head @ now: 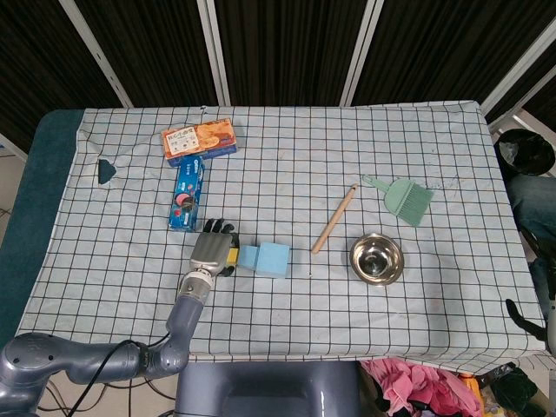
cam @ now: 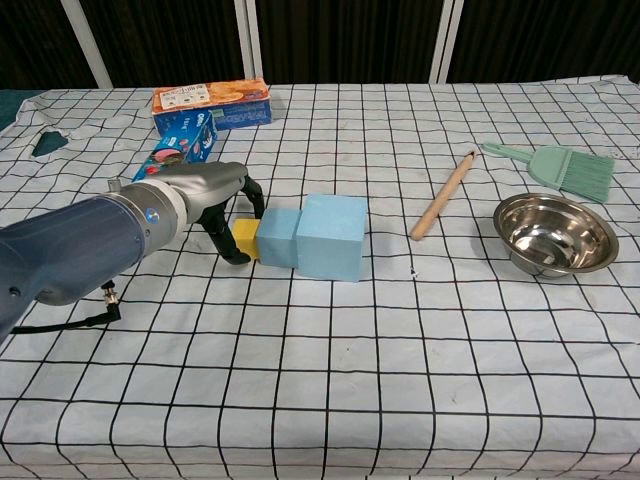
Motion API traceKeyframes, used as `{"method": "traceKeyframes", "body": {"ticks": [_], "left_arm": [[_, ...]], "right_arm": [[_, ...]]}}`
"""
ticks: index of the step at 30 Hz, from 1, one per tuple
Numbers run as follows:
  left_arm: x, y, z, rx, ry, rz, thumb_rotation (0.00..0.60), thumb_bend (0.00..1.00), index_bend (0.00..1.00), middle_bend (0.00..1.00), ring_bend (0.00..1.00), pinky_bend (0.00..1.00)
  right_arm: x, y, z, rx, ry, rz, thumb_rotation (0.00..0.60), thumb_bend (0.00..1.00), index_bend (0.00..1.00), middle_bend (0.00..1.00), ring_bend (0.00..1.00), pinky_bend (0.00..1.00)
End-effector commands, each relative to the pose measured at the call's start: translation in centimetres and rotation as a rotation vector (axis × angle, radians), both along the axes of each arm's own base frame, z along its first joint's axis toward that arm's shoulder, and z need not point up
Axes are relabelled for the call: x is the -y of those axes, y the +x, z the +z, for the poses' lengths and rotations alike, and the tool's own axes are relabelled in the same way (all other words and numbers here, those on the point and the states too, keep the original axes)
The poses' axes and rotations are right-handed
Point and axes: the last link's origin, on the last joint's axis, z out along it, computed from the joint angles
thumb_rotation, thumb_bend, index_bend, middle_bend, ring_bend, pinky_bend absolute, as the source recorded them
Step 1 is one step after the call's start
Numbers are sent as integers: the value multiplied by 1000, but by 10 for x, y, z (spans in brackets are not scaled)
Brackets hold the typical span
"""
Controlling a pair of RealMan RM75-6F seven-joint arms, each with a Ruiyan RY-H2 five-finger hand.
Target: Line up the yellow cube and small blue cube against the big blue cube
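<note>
The big blue cube [head: 274, 259] [cam: 332, 236] sits near the middle of the checked cloth. The small blue cube [head: 248, 257] [cam: 277, 238] stands against its left side. The yellow cube [head: 233, 255] [cam: 244, 240] touches the small blue cube's left face, so the three form a row. My left hand [head: 208, 252] [cam: 212, 196] grips the yellow cube, with fingers curled before and behind it; the hand hides most of the cube in the head view. My right hand shows only at the right edge of the head view.
An orange and blue biscuit box [head: 199, 141] [cam: 210, 103] and a blue packet [head: 186, 196] [cam: 185, 145] lie behind the left hand. To the right are a wooden stick [head: 334, 219] [cam: 444, 195], a steel bowl [head: 376, 258] [cam: 555, 233] and a green brush [head: 401, 198] [cam: 560, 168].
</note>
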Motion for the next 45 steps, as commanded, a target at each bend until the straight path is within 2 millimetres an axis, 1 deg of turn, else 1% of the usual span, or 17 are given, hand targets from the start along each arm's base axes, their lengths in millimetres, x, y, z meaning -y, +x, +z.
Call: {"method": "traceKeyframes", "body": {"ticks": [1,6,12,17,21,25,29,37,45], "left_arm": [[0,0,0,2,0,1,600,179,291,162,0,0],[1,-1,2,-4,-1,2,600,178,260,154,0,0],[1,-6,17,-24,30,-10,600,181,257,148,0,0],[8,-21,33,-69,32,-14,600,207,262,149,0,0],[11,-32,39,-88,19,-2,600,221,281,149,0,0],[13,-38,38,-93,-6,4,600,222,289,149,0,0],[17,-40,35,-100,-25,-1,600,222,289,149,0,0],[25,-35,26,-81,-58,-19,600,222,288,148,0,0],[27,-30,20,-48,-73,-20,600,222,288,146,0,0]], "right_arm": [[0,0,0,0,-1,0,600,204,103,67,212,120],[0,0,1,1,-4,0,600,205,103,67,211,120],[0,0,1,2,-3,0,600,206,103,67,212,120],[0,1,0,-1,0,2,600,207,103,67,212,120],[0,1,-2,-4,3,2,600,208,103,67,212,120],[0,2,-2,-7,6,1,600,208,103,67,212,120],[0,1,-2,-7,3,-1,600,208,103,67,212,120],[0,1,-1,-4,0,1,600,209,103,67,212,120],[-1,1,0,-1,-2,1,600,208,103,67,212,120]]}}
